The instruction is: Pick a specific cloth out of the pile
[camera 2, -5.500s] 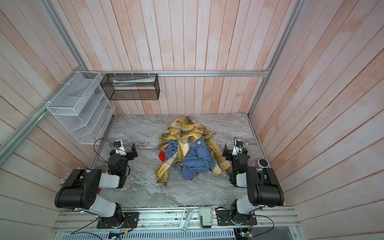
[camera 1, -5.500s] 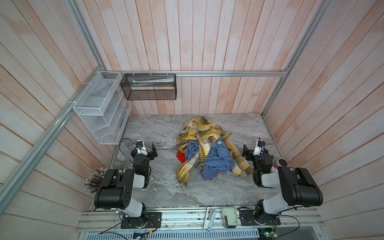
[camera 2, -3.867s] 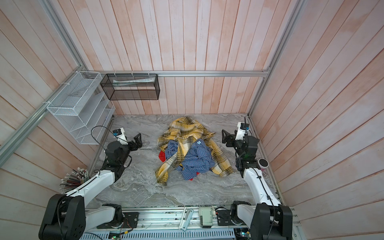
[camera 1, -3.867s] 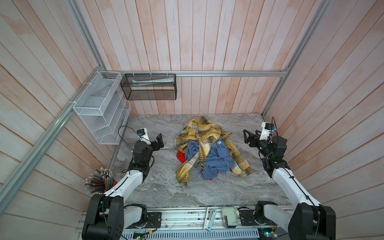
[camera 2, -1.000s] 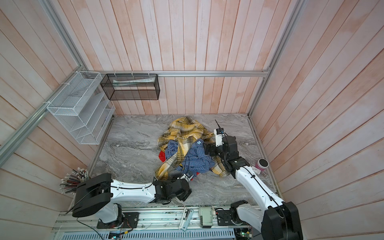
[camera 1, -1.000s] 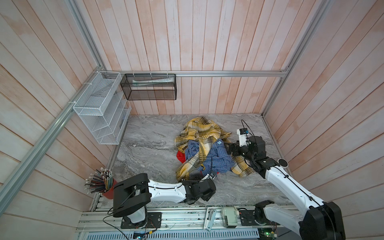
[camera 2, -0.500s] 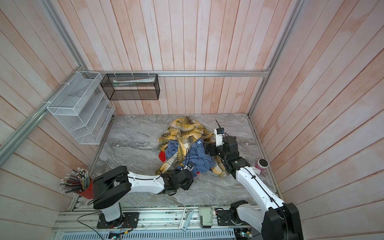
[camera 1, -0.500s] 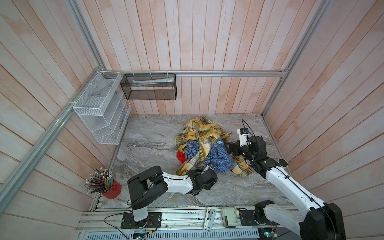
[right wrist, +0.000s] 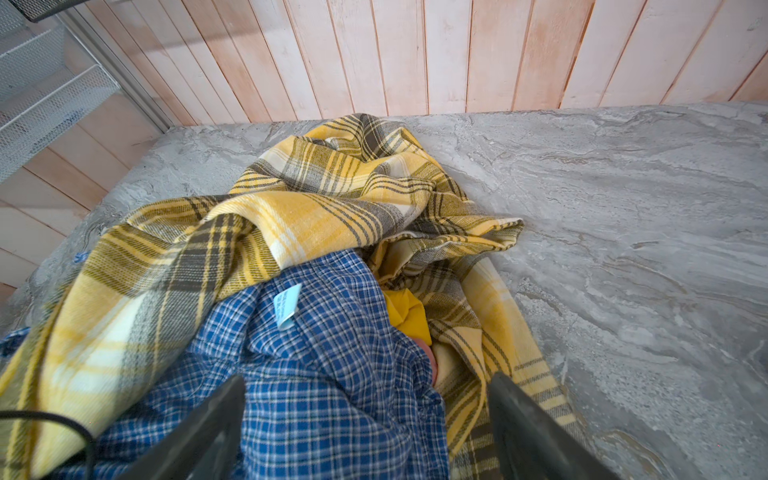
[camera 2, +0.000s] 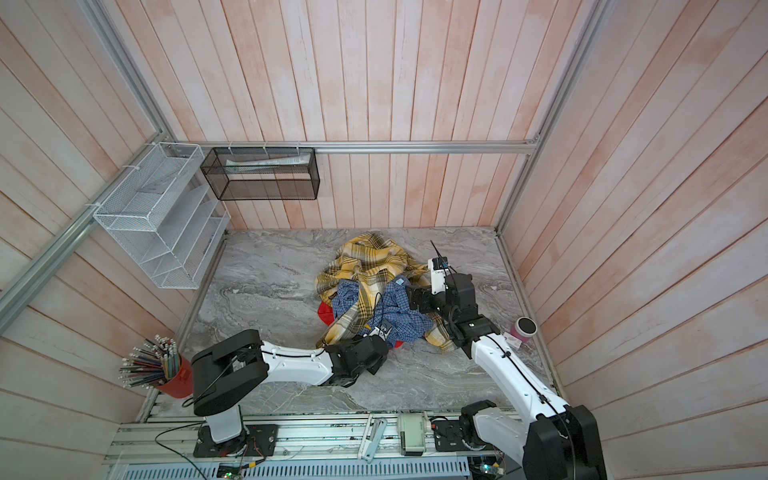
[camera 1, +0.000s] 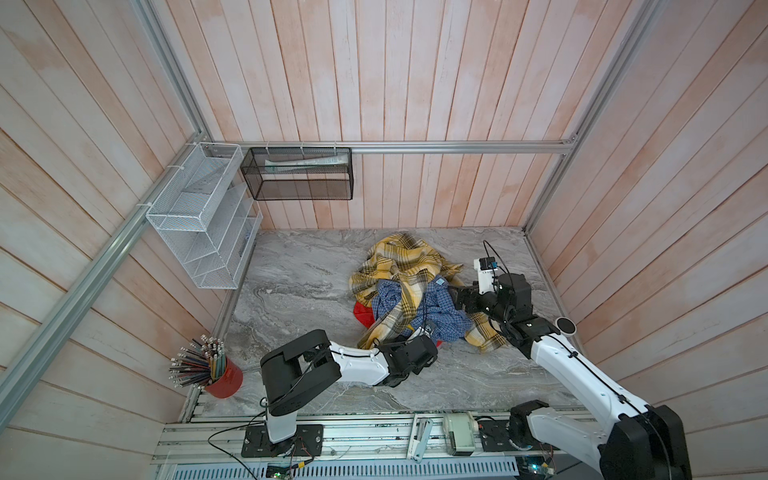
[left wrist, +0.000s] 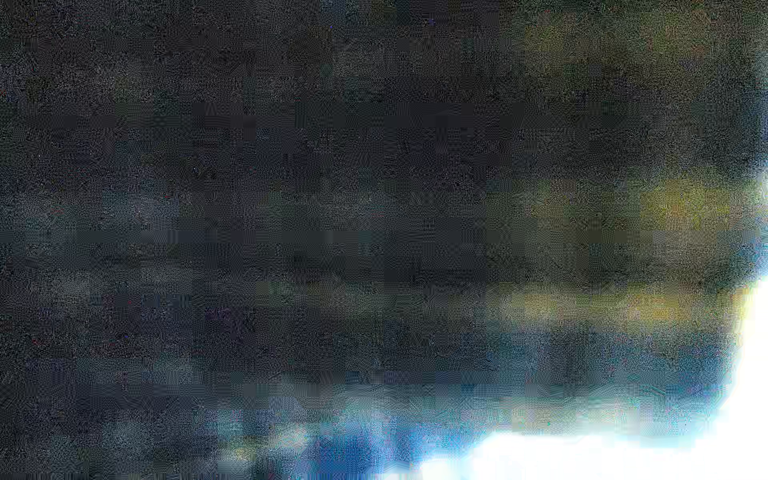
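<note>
Both top views show the pile (camera 1: 409, 291) sitting mid-table on the grey marble table (camera 1: 299, 286), toward the far right. The yellow plaid cloth (camera 1: 401, 259) drapes over most of it, the blue checked shirt (camera 1: 440, 309) lies across the near middle. The cloth (camera 1: 363, 316) – plain bright red – peeks out at the left edge of the pile under the plaid, and a small red bit shows again at the near edge (camera 2: 399, 343) just beside the left arm's wrist.

The left gripper (camera 1: 422, 334) is pushed into the near edge of the pile, its tip buried under plaid and blue fabric; cannot tell how far its jaws are closed or what it has hold of. The left wrist view is dark and blurred – only smears of blue and yellow.

The right gripper (right wrist: 365, 415) hovers at the right side of the pile, jaws spread wide apart over the blue checked shirt, gripping nothing. A plain yellow piece (right wrist: 405, 311) shows between shirt and plaid.

A red pencil cup (camera 1: 222, 376) stands at the near left corner
</note>
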